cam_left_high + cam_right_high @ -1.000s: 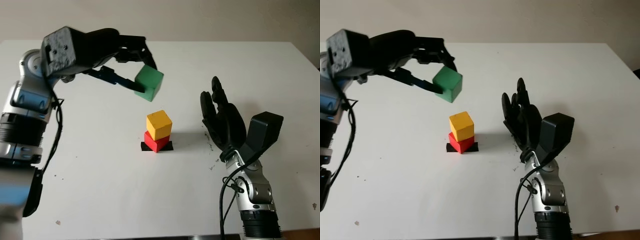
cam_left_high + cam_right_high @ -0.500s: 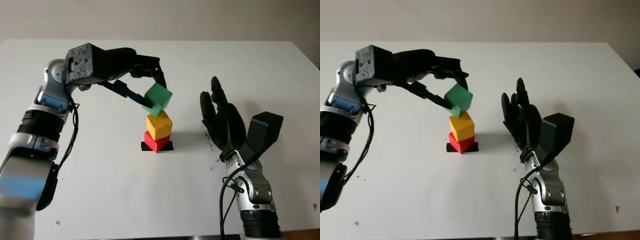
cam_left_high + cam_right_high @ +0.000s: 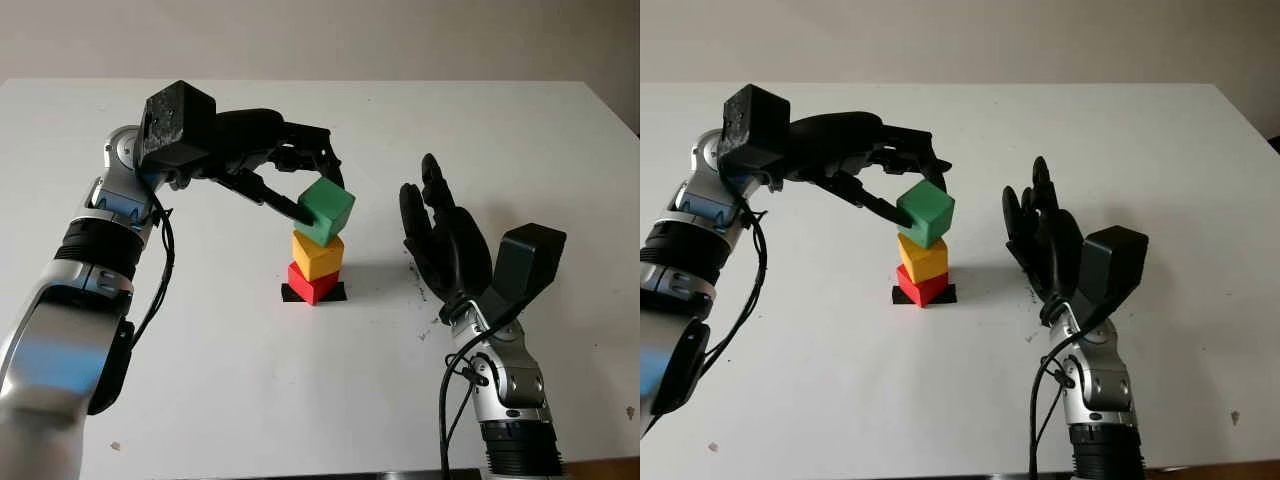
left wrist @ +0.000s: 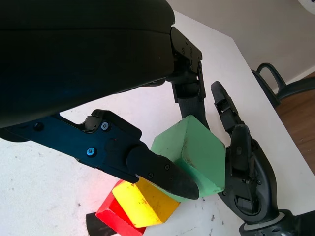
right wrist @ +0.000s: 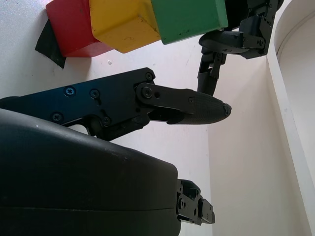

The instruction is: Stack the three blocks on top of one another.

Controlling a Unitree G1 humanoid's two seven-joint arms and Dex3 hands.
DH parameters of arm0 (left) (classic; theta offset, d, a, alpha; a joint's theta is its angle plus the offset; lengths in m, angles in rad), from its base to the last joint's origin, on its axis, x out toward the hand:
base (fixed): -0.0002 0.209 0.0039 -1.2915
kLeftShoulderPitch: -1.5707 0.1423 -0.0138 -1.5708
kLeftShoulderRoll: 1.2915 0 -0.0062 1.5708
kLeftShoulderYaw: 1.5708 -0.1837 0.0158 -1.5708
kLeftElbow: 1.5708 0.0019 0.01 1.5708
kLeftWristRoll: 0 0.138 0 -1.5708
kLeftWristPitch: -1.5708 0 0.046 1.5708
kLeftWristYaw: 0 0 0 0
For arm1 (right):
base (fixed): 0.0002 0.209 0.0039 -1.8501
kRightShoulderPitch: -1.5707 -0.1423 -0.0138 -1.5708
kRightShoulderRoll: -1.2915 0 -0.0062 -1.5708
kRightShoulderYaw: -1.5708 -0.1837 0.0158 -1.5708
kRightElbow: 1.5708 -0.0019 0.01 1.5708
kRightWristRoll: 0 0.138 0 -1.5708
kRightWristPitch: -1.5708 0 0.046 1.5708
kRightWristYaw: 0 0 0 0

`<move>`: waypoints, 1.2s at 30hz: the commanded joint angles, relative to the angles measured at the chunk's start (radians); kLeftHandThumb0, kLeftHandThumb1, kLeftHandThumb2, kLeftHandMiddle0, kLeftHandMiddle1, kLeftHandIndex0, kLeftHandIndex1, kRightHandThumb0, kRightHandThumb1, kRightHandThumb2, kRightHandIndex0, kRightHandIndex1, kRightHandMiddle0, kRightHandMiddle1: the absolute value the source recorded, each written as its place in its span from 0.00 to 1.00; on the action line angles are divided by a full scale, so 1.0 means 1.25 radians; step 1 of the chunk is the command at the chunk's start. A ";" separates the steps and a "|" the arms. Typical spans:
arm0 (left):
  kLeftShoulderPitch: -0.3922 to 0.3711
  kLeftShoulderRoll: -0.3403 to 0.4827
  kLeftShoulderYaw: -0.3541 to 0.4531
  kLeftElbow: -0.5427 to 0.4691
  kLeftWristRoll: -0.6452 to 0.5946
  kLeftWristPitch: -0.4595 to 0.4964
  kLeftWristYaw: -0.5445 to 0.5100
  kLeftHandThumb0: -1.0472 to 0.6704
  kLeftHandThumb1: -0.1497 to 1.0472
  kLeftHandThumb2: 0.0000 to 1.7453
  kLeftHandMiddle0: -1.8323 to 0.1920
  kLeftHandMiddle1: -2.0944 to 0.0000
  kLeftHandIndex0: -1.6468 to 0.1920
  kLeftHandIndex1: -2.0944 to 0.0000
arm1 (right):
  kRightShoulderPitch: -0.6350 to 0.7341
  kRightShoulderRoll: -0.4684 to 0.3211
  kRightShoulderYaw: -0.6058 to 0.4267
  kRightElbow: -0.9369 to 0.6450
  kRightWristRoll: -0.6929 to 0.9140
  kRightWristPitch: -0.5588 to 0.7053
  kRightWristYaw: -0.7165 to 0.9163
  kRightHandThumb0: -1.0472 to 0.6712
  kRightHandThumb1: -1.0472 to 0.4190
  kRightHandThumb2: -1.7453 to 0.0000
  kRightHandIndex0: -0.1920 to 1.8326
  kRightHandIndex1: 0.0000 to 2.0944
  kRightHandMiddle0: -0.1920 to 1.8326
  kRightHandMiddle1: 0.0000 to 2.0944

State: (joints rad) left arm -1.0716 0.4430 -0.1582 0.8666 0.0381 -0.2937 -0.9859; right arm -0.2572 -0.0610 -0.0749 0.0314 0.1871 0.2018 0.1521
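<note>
A red block (image 3: 310,284) sits on a black mark (image 3: 336,293) at the table's middle, with a yellow block (image 3: 317,255) on top of it. My left hand (image 3: 312,190) is shut on the green block (image 3: 327,211), which sits right at the top of the yellow block, slightly tilted. In the left wrist view the green block (image 4: 197,156) is pinched between the fingers (image 4: 162,173) above the yellow block (image 4: 142,202). My right hand (image 3: 440,235) stands open to the right of the stack, palm toward it, clear of the blocks.
The white table (image 3: 200,380) spreads on all sides of the stack. Its right edge (image 3: 615,110) lies beyond my right hand. A chair (image 4: 280,86) stands off the table in the left wrist view.
My left hand has carried the green block down and to the right, from high up and left of the stack to right on top of the yellow block. The right hand has stayed put.
</note>
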 commanded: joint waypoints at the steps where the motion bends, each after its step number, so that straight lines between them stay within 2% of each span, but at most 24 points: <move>1: -0.026 -0.002 0.008 -0.001 -0.004 0.003 -0.005 0.33 0.95 0.03 0.81 0.97 0.66 0.28 | 0.000 -0.006 0.001 -0.016 -0.003 -0.003 0.002 0.25 0.00 0.71 0.00 0.00 0.00 0.00; 12: -0.021 0.014 -0.001 -0.013 0.023 0.019 -0.011 0.35 0.95 0.03 0.82 0.98 0.69 0.27 | -0.001 -0.008 0.000 -0.017 -0.003 0.001 0.003 0.25 0.00 0.71 0.00 0.00 0.00 0.00; 30: -0.010 0.012 0.005 0.007 0.024 -0.013 -0.015 0.34 0.95 0.03 0.81 0.97 0.70 0.25 | 0.002 -0.007 -0.003 -0.020 -0.001 -0.001 0.000 0.25 0.00 0.72 0.00 0.00 0.00 0.00; 35: -0.012 0.007 0.007 0.018 0.015 -0.009 -0.029 0.34 0.93 0.03 0.82 0.98 0.70 0.29 | 0.001 -0.011 -0.002 -0.013 -0.005 -0.014 0.005 0.26 0.00 0.71 0.00 0.00 0.00 0.00; 36: -0.016 0.006 0.007 0.021 0.010 0.011 -0.044 0.34 0.93 0.03 0.82 0.98 0.70 0.30 | 0.001 -0.012 -0.003 -0.009 -0.006 -0.021 0.007 0.26 0.00 0.71 0.00 0.00 0.00 0.00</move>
State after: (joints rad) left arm -1.0720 0.4514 -0.1558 0.8838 0.0589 -0.2929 -1.0237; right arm -0.2571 -0.0626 -0.0760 0.0294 0.1827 0.1954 0.1558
